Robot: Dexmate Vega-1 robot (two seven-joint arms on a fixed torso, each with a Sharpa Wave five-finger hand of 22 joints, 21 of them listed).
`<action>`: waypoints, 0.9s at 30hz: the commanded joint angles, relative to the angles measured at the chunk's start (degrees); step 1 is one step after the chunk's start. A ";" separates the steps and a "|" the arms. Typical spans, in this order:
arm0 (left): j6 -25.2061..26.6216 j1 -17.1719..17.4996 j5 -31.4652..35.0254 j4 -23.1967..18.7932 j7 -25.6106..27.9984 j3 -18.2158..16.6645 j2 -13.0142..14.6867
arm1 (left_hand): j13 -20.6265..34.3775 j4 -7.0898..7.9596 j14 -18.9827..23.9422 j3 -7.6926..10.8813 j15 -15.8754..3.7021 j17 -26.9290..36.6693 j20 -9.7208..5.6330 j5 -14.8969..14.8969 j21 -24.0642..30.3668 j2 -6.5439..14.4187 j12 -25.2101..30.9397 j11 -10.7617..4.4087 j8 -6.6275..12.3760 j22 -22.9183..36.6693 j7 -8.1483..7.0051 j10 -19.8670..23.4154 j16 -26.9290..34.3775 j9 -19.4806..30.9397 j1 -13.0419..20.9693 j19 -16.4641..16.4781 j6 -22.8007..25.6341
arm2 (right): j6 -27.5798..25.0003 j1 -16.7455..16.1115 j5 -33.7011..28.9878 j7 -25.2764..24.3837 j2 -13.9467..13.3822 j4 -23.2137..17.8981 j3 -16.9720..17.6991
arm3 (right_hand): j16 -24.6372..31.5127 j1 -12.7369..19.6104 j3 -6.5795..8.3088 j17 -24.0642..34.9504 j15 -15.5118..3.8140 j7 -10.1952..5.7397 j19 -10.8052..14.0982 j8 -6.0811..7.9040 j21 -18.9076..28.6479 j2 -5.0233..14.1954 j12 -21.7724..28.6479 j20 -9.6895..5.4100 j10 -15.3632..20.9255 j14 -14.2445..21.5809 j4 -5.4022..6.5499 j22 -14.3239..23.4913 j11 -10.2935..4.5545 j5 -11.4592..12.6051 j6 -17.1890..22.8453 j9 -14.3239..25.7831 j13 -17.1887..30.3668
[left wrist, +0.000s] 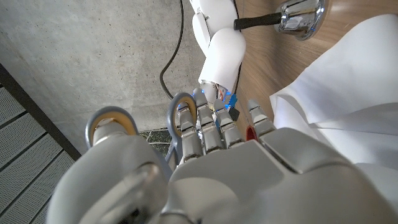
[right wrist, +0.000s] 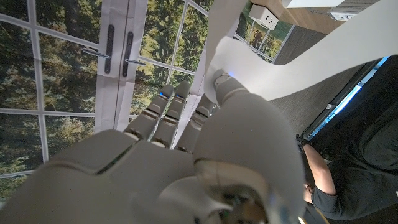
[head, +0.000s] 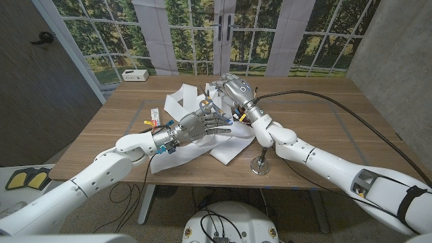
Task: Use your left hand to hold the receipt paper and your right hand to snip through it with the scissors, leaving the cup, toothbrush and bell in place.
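The white receipt paper [head: 229, 145] lies in crumpled loops across the middle of the table. My left hand [head: 199, 125] reaches over it with its fingers curled. In the left wrist view the grey handle loops of the scissors [left wrist: 112, 123] sit right at that hand's [left wrist: 236, 174] thumb and fingers, which seem to grip them. They also stick up beside the hand, scissors [head: 206, 104]. My right hand [head: 233, 88] hovers just behind. There a band of paper [right wrist: 298, 68] wraps past its thumb, which seems to pinch it. The silver bell [head: 260, 164] stands near the front edge.
A small white item with red marks [head: 154, 118], perhaps the toothbrush, lies left of the paper. A black cable [head: 324, 98] arcs over the table's right side. A white box [head: 135, 75] sits on the table's back left corner. A person in dark clothes [right wrist: 348, 180] is beside the table.
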 commanded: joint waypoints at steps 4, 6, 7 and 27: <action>0.22 1.11 -2.13 0.63 -0.70 -0.07 -0.70 | 0.19 -0.05 0.62 -0.41 0.18 0.21 0.12 -0.04 -0.41 -0.07 -0.32 -0.30 -0.22 0.15 0.37 0.53 -0.06 0.16 0.17 0.31 0.10 | -1.83 0.54 0.46 0.18 -0.11 0.05 -0.34 | 0.25 0.64 -0.21 0.29 -11.05 0.04 0.00 -0.18 0.10 0.14 0.02 0.24 0.11 0.54 -0.25 0.19 -0.08 0.42 0.04 0.21 0.12; -0.15 1.37 -1.88 0.67 -0.36 -0.19 -0.79 | 0.20 -0.06 0.63 -0.42 0.19 0.21 0.12 -0.03 -0.42 -0.04 -0.34 -0.29 -0.20 0.15 0.37 0.51 -0.07 0.16 0.20 0.32 0.14 | -1.94 0.31 0.68 -0.20 -0.23 -0.68 -0.03 | 0.23 0.64 -0.23 0.29 -11.05 0.03 -0.05 -0.22 0.08 0.16 0.03 0.23 0.11 0.54 -0.23 0.19 -0.07 0.43 -0.01 0.22 0.15; -0.25 1.44 -1.74 0.73 -0.21 -0.25 -0.77 | 0.21 -0.06 0.65 -0.43 0.12 0.21 0.12 -0.02 -0.42 -0.03 -0.35 -0.24 -0.21 0.15 0.32 0.51 -0.07 0.16 0.22 0.33 0.13 | -2.02 0.22 0.73 -0.31 -0.30 -1.04 0.10 | 0.22 0.65 -0.24 0.29 -11.05 0.00 -0.07 -0.27 0.07 0.16 0.03 0.28 0.12 0.52 -0.23 0.19 -0.07 0.44 -0.08 0.22 0.17; -1.84 2.99 -1.51 0.68 2.30 -2.00 -0.85 | 0.32 -0.09 0.67 -0.58 0.24 0.23 0.12 0.07 -0.55 0.25 -0.37 -0.43 -0.26 0.17 0.24 0.83 -0.16 0.17 0.47 0.42 0.14 | -2.85 -2.22 0.38 -1.47 -1.56 -4.24 1.44 | 0.21 0.83 -0.38 0.37 -11.07 0.67 0.10 -0.63 0.07 0.16 0.11 0.79 0.48 0.92 -0.27 0.18 -0.03 0.64 -0.50 0.24 0.23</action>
